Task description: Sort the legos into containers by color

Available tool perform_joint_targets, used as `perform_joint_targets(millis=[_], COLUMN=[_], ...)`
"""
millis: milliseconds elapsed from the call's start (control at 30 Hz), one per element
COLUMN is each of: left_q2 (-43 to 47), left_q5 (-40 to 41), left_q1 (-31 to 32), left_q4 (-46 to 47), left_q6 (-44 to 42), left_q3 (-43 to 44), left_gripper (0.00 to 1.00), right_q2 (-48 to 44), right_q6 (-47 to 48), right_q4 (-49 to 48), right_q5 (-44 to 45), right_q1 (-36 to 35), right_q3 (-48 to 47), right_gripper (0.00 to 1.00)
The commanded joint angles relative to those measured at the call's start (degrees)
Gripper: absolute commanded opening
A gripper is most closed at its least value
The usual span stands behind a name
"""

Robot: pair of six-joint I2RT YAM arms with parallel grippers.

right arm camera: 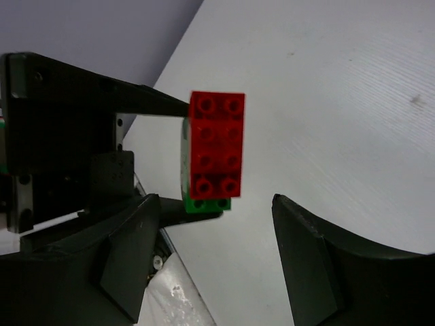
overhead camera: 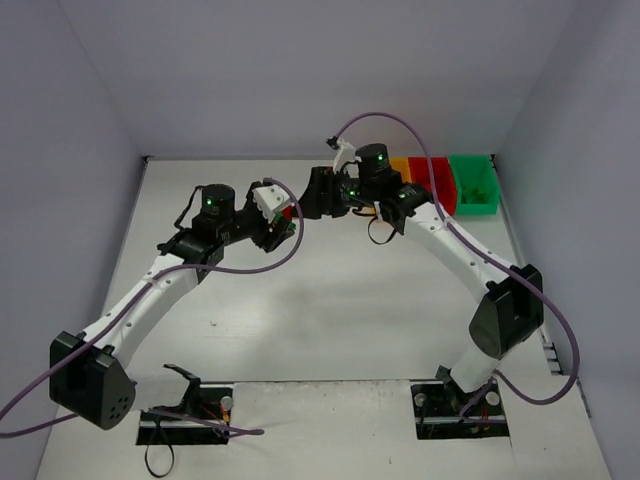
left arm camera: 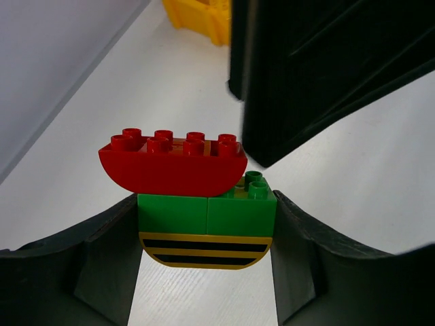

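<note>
The left gripper (left arm camera: 206, 210) pinches a small mixed-colour stack of studded plastic bricks (overhead camera: 288, 214) by its middle layer. That layer is two green plastic bricks (left arm camera: 173, 214) set side by side, with a black finger (left arm camera: 102, 258) pressed against each outer end. On top sits a red plastic brick with a rounded underside (left arm camera: 173, 170) and eight studs. It is shifted to the left, so two studs of the right-hand green brick show. Under the green layer is a yellow curved piece with black stripes (left arm camera: 204, 251).

The stack is clear of the white table (left arm camera: 353, 170), which shows behind and below it. In the top view it hangs between the two arms, toward the far side.

The right gripper (right arm camera: 216, 204) faces the stack from the opposite side with its fingers spread wide, gripping nothing. In its wrist view the red brick lies in line with the gap, just beyond the fingertips — whether anything touches I cannot tell.

Three open-top plastic containers stand side by side in the far right corner, well apart from the stack: the yellow-orange bin (overhead camera: 400, 165), the red bin (overhead camera: 432, 180) and the green bin (overhead camera: 472, 185).
</note>
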State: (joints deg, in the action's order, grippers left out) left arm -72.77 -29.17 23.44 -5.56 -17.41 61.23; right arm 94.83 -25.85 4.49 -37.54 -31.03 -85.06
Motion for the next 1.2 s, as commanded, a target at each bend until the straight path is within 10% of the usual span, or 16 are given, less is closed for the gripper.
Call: perform_joint_targets(millis=[0,433,733,1167], left_q2=[3.51,9.4,9.58,6.77], left_q5=[-3.52,-4.84,-3.8,-1.5], left_q1=[0.9,2.05,2.05,0.55], left_q4=[1.43,0.29,0.81,9.43], left_q6=[-2.72,-3.07,-3.07,4.4], left_q3=[0.12,-1.82,-4.63,-12.37], left_gripper=[0.0,0.0,0.0,0.0], right_q2=[-1.4,-0.52,-2.45,-5.53], right_q6=[-2.98,-4.57,-3.07,5.1], right_q4=[-3.96,-6.69,-7.22,-1.77], right_q5=[-2.45,1.59,5.63,12.56], right_q1=[-2.37,-7.21,-6.86,15.89], right_q3=[-3.01,-2.84,-2.22,0.59], right_gripper=[0.63,0.51,0.01,0.0])
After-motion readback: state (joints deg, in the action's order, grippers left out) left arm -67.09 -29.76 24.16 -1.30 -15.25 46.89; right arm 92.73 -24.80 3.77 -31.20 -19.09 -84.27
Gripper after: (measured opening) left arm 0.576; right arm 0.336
